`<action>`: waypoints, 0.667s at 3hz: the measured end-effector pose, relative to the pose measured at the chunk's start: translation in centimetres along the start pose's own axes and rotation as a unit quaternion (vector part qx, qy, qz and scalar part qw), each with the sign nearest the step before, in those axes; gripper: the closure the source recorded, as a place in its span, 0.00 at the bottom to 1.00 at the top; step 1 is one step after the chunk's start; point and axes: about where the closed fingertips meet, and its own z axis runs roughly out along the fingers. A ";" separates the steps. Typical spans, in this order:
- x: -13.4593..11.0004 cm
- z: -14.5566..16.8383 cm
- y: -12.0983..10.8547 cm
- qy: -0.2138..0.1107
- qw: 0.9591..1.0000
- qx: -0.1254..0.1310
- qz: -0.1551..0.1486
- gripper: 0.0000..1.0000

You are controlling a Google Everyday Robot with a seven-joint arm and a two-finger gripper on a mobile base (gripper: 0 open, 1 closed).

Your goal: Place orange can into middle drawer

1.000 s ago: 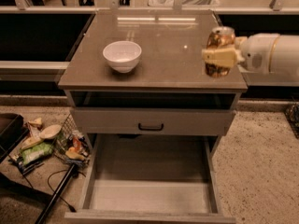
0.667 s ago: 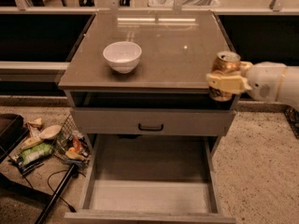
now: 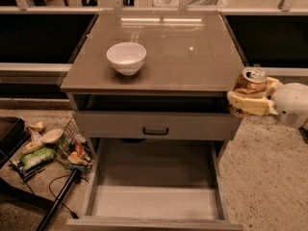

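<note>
The tool [image 3: 246, 103] is at the right of the scene, just past the near right corner of the tabletop [image 3: 192, 57] and about level with its edge. Its pale yellow fingers [image 3: 250, 107] are wrapped around the orange can [image 3: 253, 79], pinching it from both sides. The can stands upright in the grip, with its silver top showing above the fingers and its lower part hidden behind them. The white arm [image 3: 292, 105] comes in from the right edge behind the tool. The can is held in the air, very close to the cabinet's right corner; whether it touches the cabinet cannot be told.

The middle drawer [image 3: 154, 203] is pulled out toward the near side, lower than the can and to its left, with its pale floor and low side walls in view. Above it is a grey drawer front [image 3: 110, 125] with a small black handle [image 3: 155, 131]. A white bowl [image 3: 126, 57] stands on the left part of the tabletop, well apart from the can. On the floor at the left lies a wire basket [image 3: 72, 150] with packets beside it.
</note>
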 end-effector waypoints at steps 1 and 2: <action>0.0 0.2 0.0 0.001 1.000 -0.002 0.000 1.00; 2.8 0.8 1.7 0.024 0.999 -0.016 0.019 1.00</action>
